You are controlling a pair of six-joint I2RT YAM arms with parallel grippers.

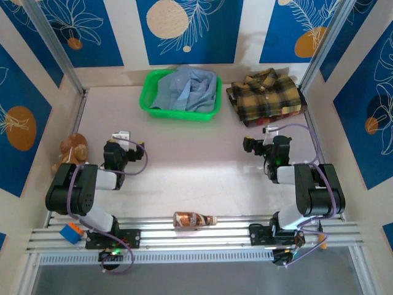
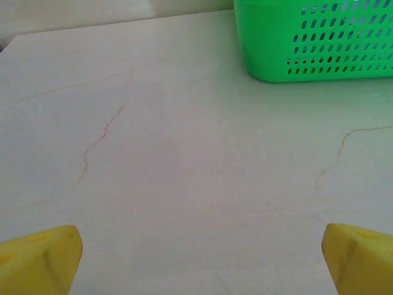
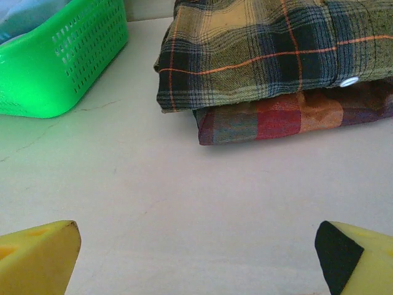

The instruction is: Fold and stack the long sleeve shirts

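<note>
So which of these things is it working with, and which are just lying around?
For the job:
- crumpled light blue cloth shirt, lying in the green plastic basket
- folded yellow-and-dark plaid flannel shirt

Just lying about:
- brown plush toy
- brown bottle
- orange-and-blue block

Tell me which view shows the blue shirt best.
Top external: the blue shirt lies crumpled in the green basket, seen from above. Right wrist catches a blue corner; left wrist sees the basket wall.

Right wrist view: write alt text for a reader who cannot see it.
A folded yellow plaid shirt lies on a folded red plaid cloth on a pale table. A green basket stands left; yellow fingers open below.
</note>
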